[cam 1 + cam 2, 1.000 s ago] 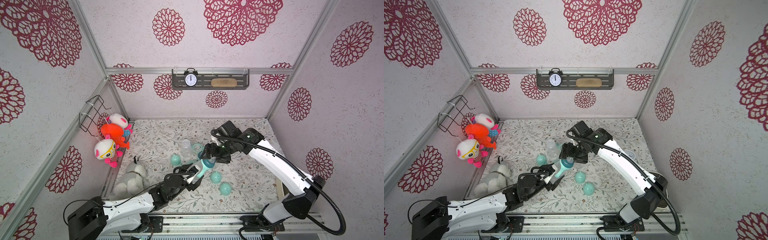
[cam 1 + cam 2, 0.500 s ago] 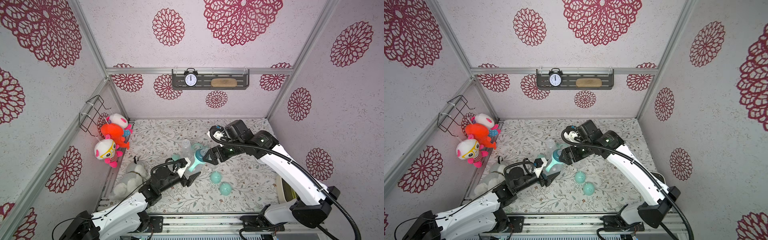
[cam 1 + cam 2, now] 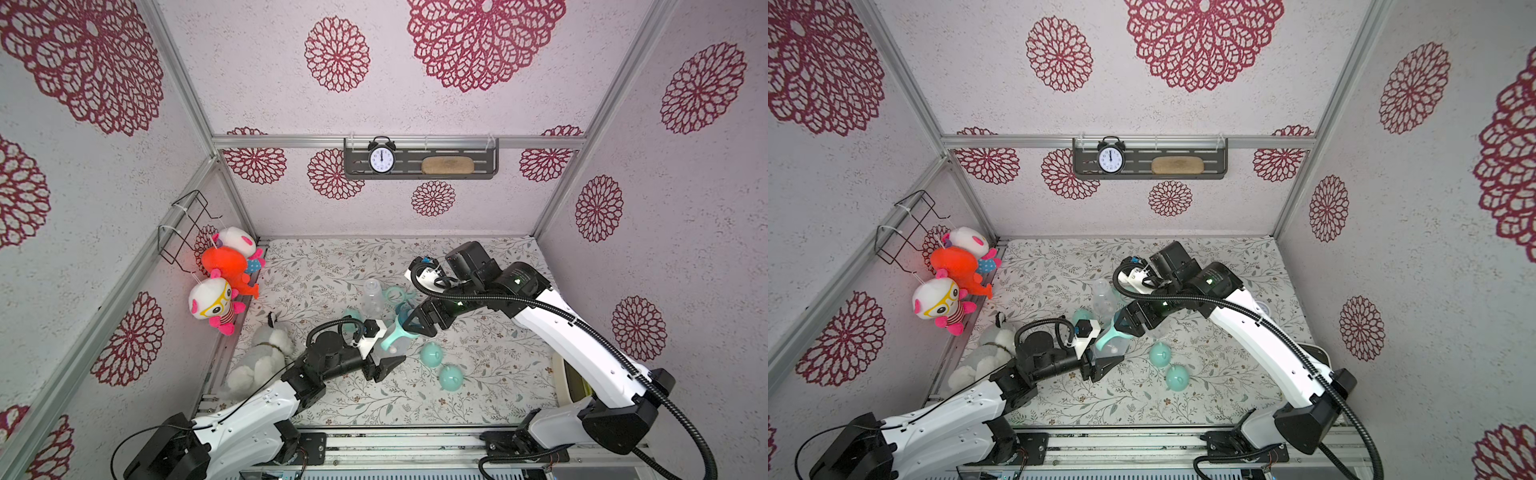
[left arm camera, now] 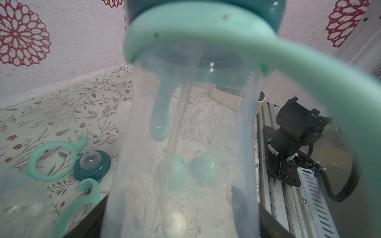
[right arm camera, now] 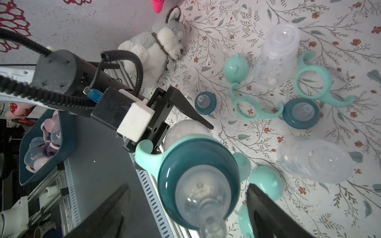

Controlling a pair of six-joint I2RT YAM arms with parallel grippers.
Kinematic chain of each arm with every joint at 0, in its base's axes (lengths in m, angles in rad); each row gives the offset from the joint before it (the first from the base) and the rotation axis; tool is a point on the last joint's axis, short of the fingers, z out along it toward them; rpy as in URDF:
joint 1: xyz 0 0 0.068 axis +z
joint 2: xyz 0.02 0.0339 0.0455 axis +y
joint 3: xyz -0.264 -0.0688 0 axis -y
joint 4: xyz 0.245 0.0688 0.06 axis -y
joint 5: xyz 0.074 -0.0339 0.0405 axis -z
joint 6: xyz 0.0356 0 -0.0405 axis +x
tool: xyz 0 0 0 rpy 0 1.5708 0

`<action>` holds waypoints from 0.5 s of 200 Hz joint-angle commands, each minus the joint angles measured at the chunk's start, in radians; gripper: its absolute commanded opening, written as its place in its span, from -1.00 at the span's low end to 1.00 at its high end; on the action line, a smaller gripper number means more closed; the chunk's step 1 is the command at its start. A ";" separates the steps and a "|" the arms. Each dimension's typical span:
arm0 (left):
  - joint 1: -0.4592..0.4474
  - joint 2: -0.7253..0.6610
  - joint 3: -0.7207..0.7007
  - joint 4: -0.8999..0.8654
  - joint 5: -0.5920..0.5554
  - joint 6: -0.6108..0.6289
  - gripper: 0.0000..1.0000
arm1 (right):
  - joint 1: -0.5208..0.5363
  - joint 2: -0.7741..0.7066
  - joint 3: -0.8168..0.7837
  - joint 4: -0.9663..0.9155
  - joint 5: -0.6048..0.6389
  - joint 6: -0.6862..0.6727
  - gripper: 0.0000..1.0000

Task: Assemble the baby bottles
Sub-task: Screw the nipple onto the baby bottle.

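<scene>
Currently the left gripper is clamped on the clear body of one baby bottle and holds it tilted above the floral mat. The mint handle ring and dark teal collar are already on it. The right gripper stands spread, its fingers flanking that collar and nipple with a gap on each side. Two more clear bottle bodies, loose rings, collars and mint caps lie on the mat nearby.

held bottle left of two caps, before the lying bottle.
</scene>
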 commanded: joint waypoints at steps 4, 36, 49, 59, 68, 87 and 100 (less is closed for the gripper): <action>0.012 -0.003 0.037 0.044 0.025 -0.009 -1.00 | 0.001 0.005 -0.001 0.004 0.001 -0.031 0.76; 0.012 -0.014 0.033 0.037 0.021 -0.010 -1.00 | 0.001 0.004 -0.019 0.012 0.002 -0.029 0.74; 0.012 -0.016 0.035 0.034 0.021 -0.011 -1.00 | 0.000 0.006 -0.025 0.012 0.000 -0.029 0.72; 0.012 -0.018 0.035 0.031 0.020 -0.010 -1.00 | 0.001 0.006 -0.029 0.013 0.000 -0.028 0.71; 0.012 -0.019 0.035 0.030 0.019 -0.011 -1.00 | 0.000 0.006 -0.032 0.016 -0.002 -0.026 0.70; 0.012 -0.020 0.034 0.027 0.018 -0.012 -1.00 | 0.000 0.004 -0.038 0.023 -0.001 -0.025 0.64; 0.012 -0.020 0.034 0.026 0.016 -0.012 -1.00 | 0.000 0.006 -0.041 0.023 -0.002 -0.025 0.61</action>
